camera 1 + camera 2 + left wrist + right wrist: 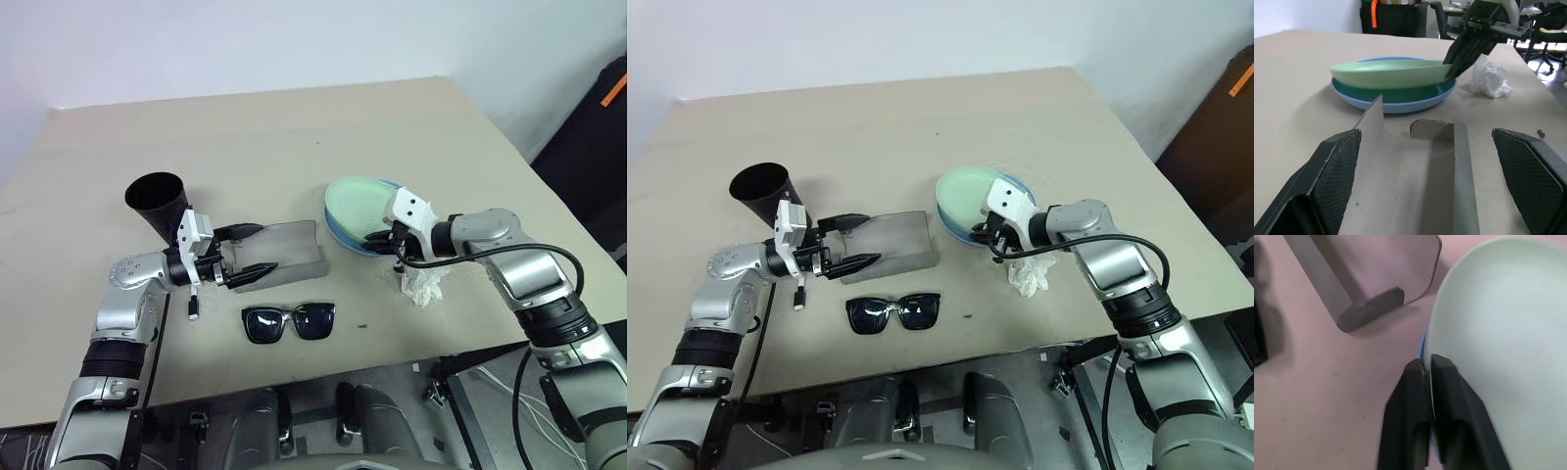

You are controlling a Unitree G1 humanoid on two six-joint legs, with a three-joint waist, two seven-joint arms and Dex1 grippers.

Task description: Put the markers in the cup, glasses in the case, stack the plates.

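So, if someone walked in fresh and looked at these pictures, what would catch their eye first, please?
Probably the mint green plate, tilted on top of the light blue plate at the table's right, with the right gripper pinching its near rim. Next, the left gripper, jaws wide open around the end of the open grey case, with the black cup just behind it. The sunglasses lie folded in front of the case.

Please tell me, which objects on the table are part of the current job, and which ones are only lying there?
Part of the job:
cup
case, lid open
glasses
mint green plate, resting tilted on the light blue plate

Only lying there:
crumpled white tissue
small dark speck on the table
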